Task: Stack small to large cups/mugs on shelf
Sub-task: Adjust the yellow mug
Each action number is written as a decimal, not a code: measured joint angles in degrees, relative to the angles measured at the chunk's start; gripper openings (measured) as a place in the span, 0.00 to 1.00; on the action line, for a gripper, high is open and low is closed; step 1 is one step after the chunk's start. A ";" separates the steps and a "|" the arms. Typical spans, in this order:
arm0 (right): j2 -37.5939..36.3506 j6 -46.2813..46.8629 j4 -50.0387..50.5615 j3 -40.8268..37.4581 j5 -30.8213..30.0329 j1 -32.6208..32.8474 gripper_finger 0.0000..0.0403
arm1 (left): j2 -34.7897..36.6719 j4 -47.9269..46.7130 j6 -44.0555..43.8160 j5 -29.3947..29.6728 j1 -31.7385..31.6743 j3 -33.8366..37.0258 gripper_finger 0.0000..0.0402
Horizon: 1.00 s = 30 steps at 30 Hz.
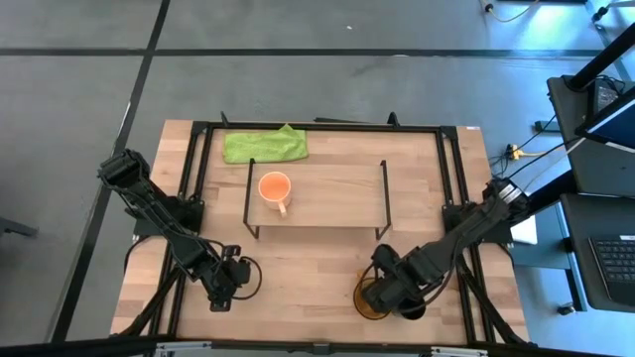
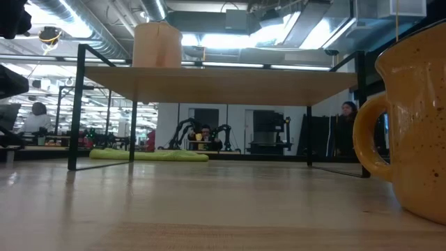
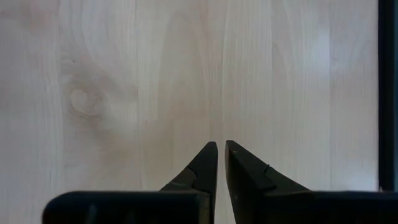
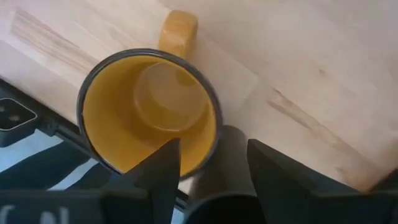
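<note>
The small light-orange mug stands upright on the light-wood shelf; it also shows in the low view. The olive-yellow mug stands upright on the table near its front edge, right of centre, with its handle toward the shelf. The black cup stands right beside it. My right gripper is open above them: one finger over the yellow mug's rim, the other beyond the black cup. My left gripper is shut and empty over bare table at the front left. My right gripper comes from above with its fingers on either side of the black cup's top, one finger over the yellow mug's opening. I cannot tell whether either finger touches the cup or the mug.
A green cloth lies at the table's far edge behind the shelf. The shelf's black wire legs stand mid-table. A black frame runs round the table. Bare wood lies between the shelf and the front edge.
</note>
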<state>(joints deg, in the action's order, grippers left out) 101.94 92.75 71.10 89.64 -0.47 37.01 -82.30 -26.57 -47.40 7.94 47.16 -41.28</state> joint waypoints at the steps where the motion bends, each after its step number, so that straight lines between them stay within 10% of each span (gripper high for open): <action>1: 0.41 0.00 -0.58 -0.42 0.00 0.00 0.46 | 0.00 -0.01 0.00 0.00 0.00 0.00 0.06; 30: 0.93 -4.63 -6.70 -2.42 -2.51 -3.30 0.46 | 0.00 -0.03 -0.02 0.07 0.00 0.00 0.06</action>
<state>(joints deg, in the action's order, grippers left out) 102.87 88.12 64.40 87.22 -2.98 33.71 -82.30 -26.59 -47.42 8.01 47.16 -41.28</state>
